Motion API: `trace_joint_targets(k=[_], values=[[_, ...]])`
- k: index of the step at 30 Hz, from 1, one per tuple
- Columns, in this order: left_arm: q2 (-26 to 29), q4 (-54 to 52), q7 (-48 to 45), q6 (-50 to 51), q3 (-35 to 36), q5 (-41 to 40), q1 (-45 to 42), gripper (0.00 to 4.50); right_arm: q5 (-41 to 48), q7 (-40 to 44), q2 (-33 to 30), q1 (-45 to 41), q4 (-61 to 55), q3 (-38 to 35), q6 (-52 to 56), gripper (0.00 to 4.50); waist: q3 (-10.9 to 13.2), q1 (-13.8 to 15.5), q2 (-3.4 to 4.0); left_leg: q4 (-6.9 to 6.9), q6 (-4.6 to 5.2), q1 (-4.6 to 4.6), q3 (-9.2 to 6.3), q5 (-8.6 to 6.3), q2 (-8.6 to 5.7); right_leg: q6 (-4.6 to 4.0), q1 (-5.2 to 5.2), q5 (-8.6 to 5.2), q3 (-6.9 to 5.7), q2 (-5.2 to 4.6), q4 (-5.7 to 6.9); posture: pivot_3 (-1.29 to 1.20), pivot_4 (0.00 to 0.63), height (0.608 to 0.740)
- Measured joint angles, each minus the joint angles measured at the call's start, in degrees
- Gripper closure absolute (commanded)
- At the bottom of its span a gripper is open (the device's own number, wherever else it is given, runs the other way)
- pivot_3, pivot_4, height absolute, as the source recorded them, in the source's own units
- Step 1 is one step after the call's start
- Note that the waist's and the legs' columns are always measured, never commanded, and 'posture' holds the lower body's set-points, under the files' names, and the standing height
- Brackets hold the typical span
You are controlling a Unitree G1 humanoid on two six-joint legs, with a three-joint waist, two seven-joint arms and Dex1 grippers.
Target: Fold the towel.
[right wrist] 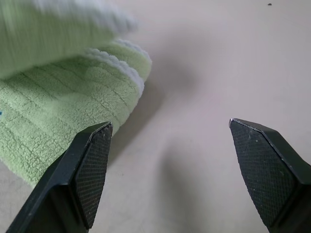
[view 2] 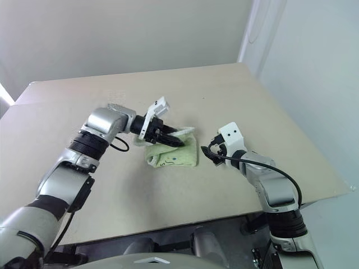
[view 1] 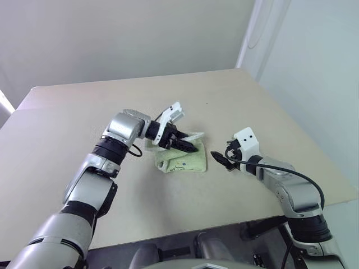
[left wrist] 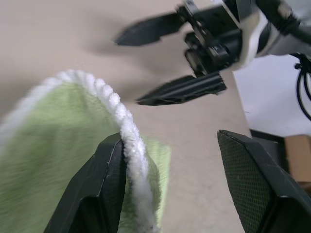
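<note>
The light green towel [view 1: 188, 162] lies folded into a small pad at the middle of the table, its white edging [left wrist: 127, 141] showing along one lifted fold. My left gripper [view 1: 189, 143] hovers just over the towel's far side, open. In the left wrist view that raised edge leans against one finger [left wrist: 104, 189] while the other finger stands well apart. My right gripper [view 1: 220, 158] sits low on the table just right of the towel, open, with bare tabletop between its fingers [right wrist: 92, 165]. The towel's corner [right wrist: 58, 111] lies beside one of them.
The beige table [view 1: 67, 123] stretches wide to the left and far side of the towel. Its right edge [view 1: 314, 140] and near edge [view 1: 224, 221] drop off close to my right arm. A pale wall stands behind.
</note>
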Motion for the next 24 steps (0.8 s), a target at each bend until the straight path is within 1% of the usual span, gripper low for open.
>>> trace_joint_targets(k=[4,10,17,24], values=[[-2.3,0.4,-0.3,-0.1,-1.0,0.5,0.3,0.0,-0.4,-1.1,0.6,0.2,0.0,0.2,0.0,0.46,0.0,-0.1,0.0,-0.01,0.0,0.02,0.01,0.0,0.0,0.0,0.0,0.0,0.01,0.0,0.01,0.0,0.0,0.74],[-3.9,0.8,-1.0,-3.1,-3.7,2.6,1.9,0.0,-1.0,-2.5,0.8,1.6,0.0,0.2,0.2,0.46,0.0,0.0,0.0,0.05,0.0,0.03,0.01,0.0,0.0,-0.03,0.0,-0.02,0.01,0.01,0.08,0.0,0.0,0.74],[-4.7,5.7,0.7,-12.5,-2.2,4.6,-1.5,0.0,-1.0,-2.0,-0.3,1.6,0.0,0.1,0.3,0.46,0.0,0.0,0.0,0.08,0.0,0.03,0.04,0.0,-0.01,-0.03,0.01,-0.02,0.03,0.01,0.08,0.0,0.0,0.74],[-4.6,7.9,-0.9,-15.1,-0.2,4.6,-3.5,0.0,-1.0,0.8,-1.7,1.8,-0.9,1.0,0.0,0.46,0.0,0.0,0.0,0.07,0.01,0.02,0.04,0.0,-0.01,0.0,0.0,0.0,0.03,0.01,0.07,0.0,0.0,0.74]])
